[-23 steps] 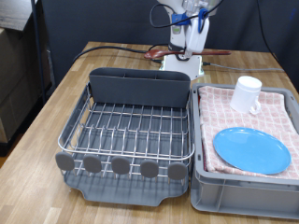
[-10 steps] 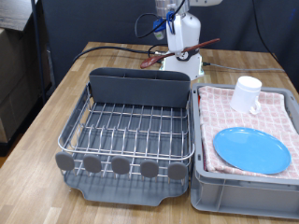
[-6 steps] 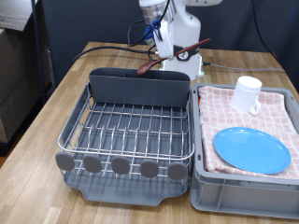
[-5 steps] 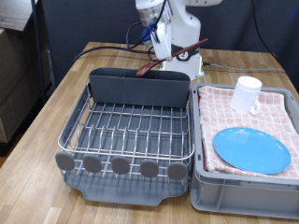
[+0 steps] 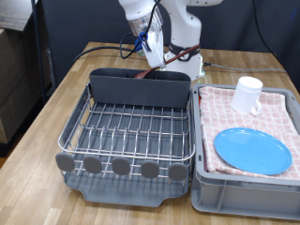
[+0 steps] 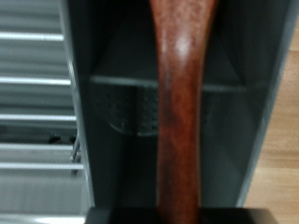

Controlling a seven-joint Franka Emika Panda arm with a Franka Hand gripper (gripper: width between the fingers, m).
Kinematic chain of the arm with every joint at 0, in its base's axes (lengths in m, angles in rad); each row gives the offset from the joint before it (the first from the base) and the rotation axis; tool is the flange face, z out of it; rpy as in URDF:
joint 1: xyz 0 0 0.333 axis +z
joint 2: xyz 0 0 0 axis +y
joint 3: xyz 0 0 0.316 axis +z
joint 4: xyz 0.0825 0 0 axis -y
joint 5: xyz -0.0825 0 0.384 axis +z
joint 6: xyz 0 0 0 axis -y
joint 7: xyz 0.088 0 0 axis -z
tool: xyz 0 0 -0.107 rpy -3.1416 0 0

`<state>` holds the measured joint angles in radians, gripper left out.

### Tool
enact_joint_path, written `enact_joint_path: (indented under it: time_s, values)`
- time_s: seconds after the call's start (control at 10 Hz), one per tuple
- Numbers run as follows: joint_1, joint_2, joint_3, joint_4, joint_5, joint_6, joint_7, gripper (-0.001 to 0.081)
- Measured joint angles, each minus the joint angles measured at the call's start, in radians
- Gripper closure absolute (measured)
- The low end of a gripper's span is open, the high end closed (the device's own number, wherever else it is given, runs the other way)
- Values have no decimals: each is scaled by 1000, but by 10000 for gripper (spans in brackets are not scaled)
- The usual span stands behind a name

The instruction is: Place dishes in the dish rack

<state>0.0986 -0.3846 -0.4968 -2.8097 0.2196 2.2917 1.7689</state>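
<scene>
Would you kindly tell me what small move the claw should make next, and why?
Probably lower straight down: the claw holds the reddish-brown wooden spoon above the dark grey plastic caddy, its bowl end at the rim, with an open compartment showing beneath.

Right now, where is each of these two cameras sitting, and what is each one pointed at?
Exterior view: off the arm, facing the dish rack and grey bin; the arm and gripper show above the dark caddy, holding the wooden spoon.
Wrist view: on the hand, looking along the spoon into the caddy; the gripper shows at the bottom edge.
Shared: spoon, caddy, rack wires.
</scene>
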Motion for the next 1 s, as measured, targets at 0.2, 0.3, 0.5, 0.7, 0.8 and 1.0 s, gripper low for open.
enact_joint_path:
  time_s: [0.2, 0.3, 0.5, 0.7, 0.8, 1.0]
  values:
    - [-2, 26, 0, -3, -6, 54, 3, 716]
    - [-9, 34, 8, -5, -23, 81, 15, 716]
    - [-30, 37, 47, -5, -97, 118, 89, 563]
    - [-75, 36, 118, -4, -237, 136, 222, 400]
    - [-113, 33, 182, -2, -352, 143, 330, 218]
    - [-158, 7, 315, 6, -523, 134, 542, 73]
